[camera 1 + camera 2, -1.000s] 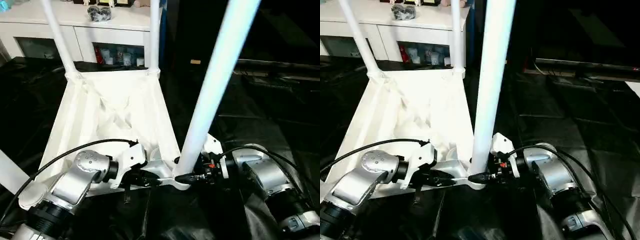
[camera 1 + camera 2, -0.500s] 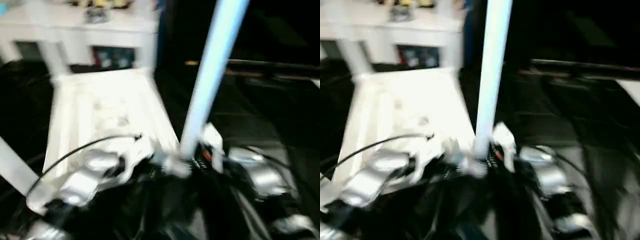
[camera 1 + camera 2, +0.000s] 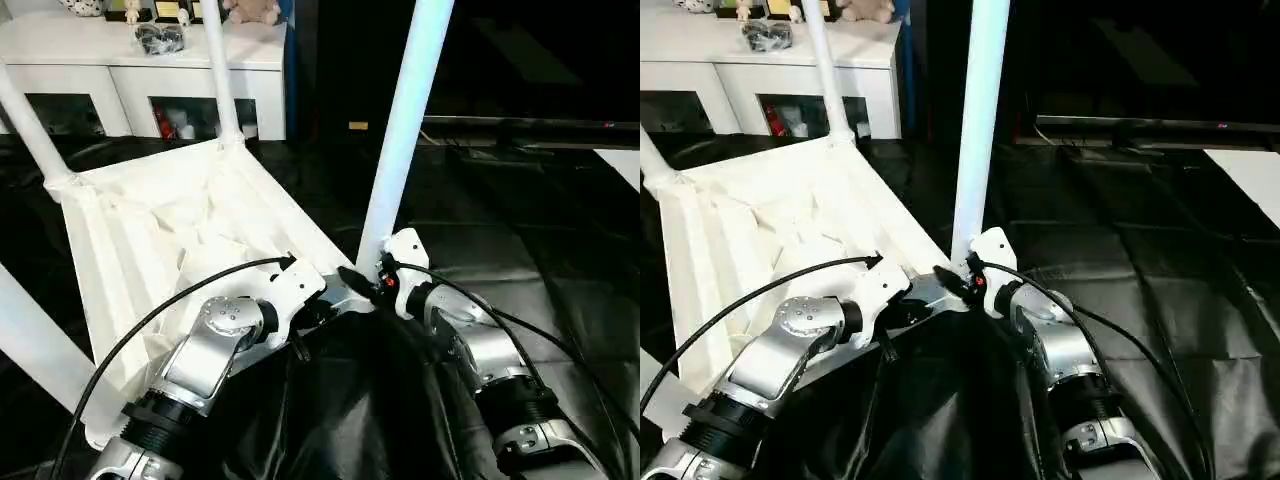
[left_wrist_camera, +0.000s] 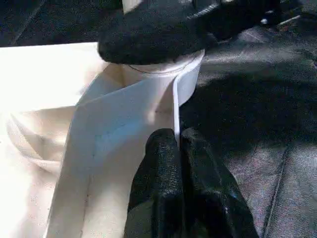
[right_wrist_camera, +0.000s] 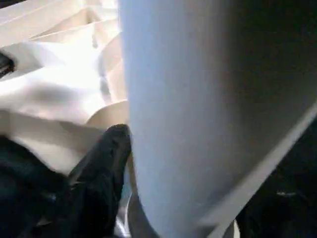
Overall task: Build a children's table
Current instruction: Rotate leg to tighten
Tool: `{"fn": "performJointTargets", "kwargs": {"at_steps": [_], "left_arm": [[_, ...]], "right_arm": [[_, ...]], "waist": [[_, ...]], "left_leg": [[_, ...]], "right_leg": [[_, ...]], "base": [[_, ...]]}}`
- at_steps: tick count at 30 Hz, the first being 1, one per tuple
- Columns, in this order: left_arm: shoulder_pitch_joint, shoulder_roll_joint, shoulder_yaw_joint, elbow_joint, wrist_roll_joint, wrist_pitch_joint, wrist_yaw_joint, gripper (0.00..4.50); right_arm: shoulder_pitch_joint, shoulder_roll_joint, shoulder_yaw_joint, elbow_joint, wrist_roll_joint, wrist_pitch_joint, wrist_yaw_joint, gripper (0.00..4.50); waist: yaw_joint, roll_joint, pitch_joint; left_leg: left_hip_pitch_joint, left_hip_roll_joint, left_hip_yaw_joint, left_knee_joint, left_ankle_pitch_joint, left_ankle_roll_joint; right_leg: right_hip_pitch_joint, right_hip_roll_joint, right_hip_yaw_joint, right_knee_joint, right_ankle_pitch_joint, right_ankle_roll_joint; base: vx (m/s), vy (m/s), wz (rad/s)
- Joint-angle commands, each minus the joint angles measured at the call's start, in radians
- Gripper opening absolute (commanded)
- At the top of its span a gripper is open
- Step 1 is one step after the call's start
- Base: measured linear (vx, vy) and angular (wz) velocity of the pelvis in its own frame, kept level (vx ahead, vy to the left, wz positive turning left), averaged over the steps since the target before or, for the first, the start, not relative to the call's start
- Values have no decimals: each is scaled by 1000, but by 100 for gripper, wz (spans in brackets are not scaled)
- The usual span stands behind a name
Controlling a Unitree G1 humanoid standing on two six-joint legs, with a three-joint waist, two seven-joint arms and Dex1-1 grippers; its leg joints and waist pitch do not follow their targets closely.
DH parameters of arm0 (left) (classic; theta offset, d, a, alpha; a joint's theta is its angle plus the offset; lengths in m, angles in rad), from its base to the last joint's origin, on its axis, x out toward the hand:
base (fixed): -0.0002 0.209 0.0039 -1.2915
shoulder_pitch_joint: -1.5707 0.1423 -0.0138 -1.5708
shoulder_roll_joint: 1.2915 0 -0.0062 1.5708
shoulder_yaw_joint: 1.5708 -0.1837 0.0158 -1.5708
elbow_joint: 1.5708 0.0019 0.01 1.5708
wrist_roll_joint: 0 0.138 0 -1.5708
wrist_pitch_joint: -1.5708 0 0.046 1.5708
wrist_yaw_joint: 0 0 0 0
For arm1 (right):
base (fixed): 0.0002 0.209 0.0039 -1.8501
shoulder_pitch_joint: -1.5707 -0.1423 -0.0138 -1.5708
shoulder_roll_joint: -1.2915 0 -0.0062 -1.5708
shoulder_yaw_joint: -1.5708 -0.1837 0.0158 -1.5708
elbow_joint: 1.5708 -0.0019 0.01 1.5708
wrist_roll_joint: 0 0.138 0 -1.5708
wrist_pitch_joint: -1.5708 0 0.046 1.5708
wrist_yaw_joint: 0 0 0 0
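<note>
The white table top [image 3: 170, 230] lies upside down on the black cover, ribbed underside up. Legs stand in its corner sockets, and the nearest leg [image 3: 405, 120] rises steeply from the near right corner. My left gripper [image 3: 325, 300] is shut on the top's thin rim just beside that corner socket [image 4: 163, 74]. Its fingers [image 4: 166, 168] pinch the rim's edge. My right gripper [image 3: 362, 282] is shut around the base of the near leg [image 5: 198, 99], one black finger [image 5: 106, 163] pressed against it just above the socket.
A white glass-door cabinet [image 3: 90, 60] with small items on top stands behind the table top. The black cover [image 3: 520, 250] stretches to the right. A dark low bar [image 3: 530, 125] crosses the back right, and a white sheet [image 3: 625, 160] shows at the right edge.
The whole picture has shifted, so the camera moved. Both grippers keep their holds at the near right corner. That corner now sits farther forward of me, and the top lies turned toward the left.
</note>
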Motion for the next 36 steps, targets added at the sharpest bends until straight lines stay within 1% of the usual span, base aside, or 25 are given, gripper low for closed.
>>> {"fn": "performJointTargets", "kwargs": {"at_steps": [1,2,3,5,6,8,9,10,11,12,14,16,17,19,22,24,25,26,28,29,30,32,33,35,36], "left_arm": [[-12,-16,-9,-29,-48,-51,-14,0],[-7,5,-7,-34,-58,-56,-46,0],[-7,5,-7,-34,-58,-56,-46,0],[4,48,-2,-44,-81,-73,-115,0],[4,49,-2,-45,-82,-74,-117,0],[10,69,-4,-54,-97,-91,-159,0],[11,71,-4,-55,-99,-90,-164,0],[17,87,-6,-64,-111,-95,-201,0],[19,92,-7,-66,-114,-98,-213,0],[19,93,-7,-67,-114,-98,-216,0],[28,125,-15,-76,-130,-113,-275,0],[32,153,-20,-79,-140,-117,-311,0],[32,164,-21,-78,-142,-121,-323,0],[29,178,-17,-72,-144,-129,-339,0],[26,188,-9,-67,-145,-131,-346,0],[25,191,-8,-66,-147,-132,-349,0],[29,194,-6,-69,-150,-133,-347,0],[31,195,-6,-70,-151,-133,-345,0],[43,193,-9,-78,-151,-133,-336,0],[43,193,-9,-78,-151,-132,-336,0],[46,184,-6,-80,-145,-125,-318,0],[45,175,-2,-78,-137,-118,-294,0],[37,157,5,-72,-124,-108,-253,0],[34,150,8,-69,-119,-105,-237,0],[26,134,13,-63,-106,-98,-198,0]], "right_arm": [[17,10,106,-26,11,5,134,313],[15,-21,102,-36,28,28,188,313],[15,-21,102,-36,28,28,188,313],[10,-91,93,-47,59,46,314,313],[10,-94,93,-48,60,46,318,313],[12,-128,99,-59,69,43,376,313],[13,-133,100,-60,69,41,384,313],[17,-161,108,-67,68,15,434,313],[18,-169,112,-69,67,3,450,288],[19,-171,113,-69,66,0,453,288],[23,-200,130,-83,70,-6,520,269],[27,-221,148,-102,76,3,574,249],[29,-229,154,-108,79,4,595,249],[29,-238,163,-117,83,8,621,226],[25,-240,168,-120,86,9,641,208],[24,-241,169,-119,86,8,648,203],[23,-239,173,-121,86,8,654,200],[23,-238,174,-122,87,10,656,199],[30,-235,179,-135,90,19,656,198],[30,-234,179,-136,90,19,655,198],[36,-229,177,-140,90,25,640,198],[40,-220,173,-140,87,29,616,197],[44,-201,163,-134,81,33,569,197],[46,-193,159,-131,80,34,552,196],[48,-173,149,-123,73,41,503,196]], "waist": [[6,-11,-41],[10,-11,-44],[12,-11,-45],[20,-12,-47],[25,-12,-47],[28,-12,-49],[29,-13,-52],[30,-13,-53],[34,-14,-54],[37,-13,-53],[45,-12,-54],[48,-13,-51],[48,-20,-51],[52,-17,-50],[49,-24,-47],[48,-24,-47],[49,-19,-48],[48,-21,-49],[49,-16,-49],[47,-18,-50],[48,-14,-51],[48,-17,-51],[47,-10,-51],[45,-15,-49],[43,-13,-47]], "left_leg": [[2,26,-11,-72,-327,36],[-1,28,-10,-73,-295,43],[-1,27,-9,-72,-287,48],[-2,27,-6,-69,-256,61],[1,29,-3,-67,-243,68],[1,30,-1,-65,-218,69],[-3,30,-1,-63,-189,73],[-6,30,-1,-63,-176,75],[-9,29,-1,-60,-163,78],[-10,29,0,-59,-157,82],[-6,30,1,-58,-159,84],[-5,31,2,-59,-176,83],[-5,32,2,-60,-176,82],[0,34,2,-61,-186,75],[1,35,2,-64,-210,58],[0,35,1,-64,-210,50],[0,34,0,-64,-212,48],[-1,34,0,-64,-208,48],[-2,33,0,-63,-198,48],[-3,33,0,-63,-197,48],[-2,33,0,-62,-196,48],[-1,34,0,-62,-191,49],[-2,33,0,-62,-193,47],[-2,32,-1,-64,-211,39],[-2,31,-1,-65,-228,34]], "right_leg": [[27,-71,47,-92,-484,-102],[32,-71,49,-85,-436,-113],[33,-70,49,-83,-422,-118],[37,-71,50,-78,-384,-135],[33,-70,52,-76,-361,-146],[34,-69,54,-69,-316,-166],[38,-68,54,-60,-266,-179],[40,-68,54,-58,-248,-183],[42,-68,54,-53,-227,-188],[40,-67,54,-52,-218,-190],[39,-66,53,-50,-218,-194],[37,-64,53,-51,-236,-191],[38,-64,53,-52,-242,-188],[33,-66,54,-53,-262,-187],[33,-66,56,-55,-283,-184],[34,-68,57,-55,-292,-176],[34,-68,57,-55,-293,-175],[35,-67,57,-55,-287,-175],[36,-67,57,-52,-261,-180],[37,-66,57,-52,-257,-180],[37,-66,57,-50,-248,-184],[37,-65,57,-48,-231,-191],[37,-64,57,-49,-225,-194],[38,-65,56,-52,-251,-188],[39,-65,56,-57,-288,-178]], "base": [[0,0,0],[0,0,0],[0,0,0],[0,0,0],[0,0,0],[0,0,0],[0,0,0],[0,0,0],[0,0,0],[0,0,0],[0,0,0],[0,0,0],[0,0,0],[0,0,0],[0,0,0],[0,0,0],[0,0,0],[0,0,0],[0,0,0],[0,0,0],[0,0,0],[0,0,0],[0,0,0],[0,0,0],[0,0,0]]}}
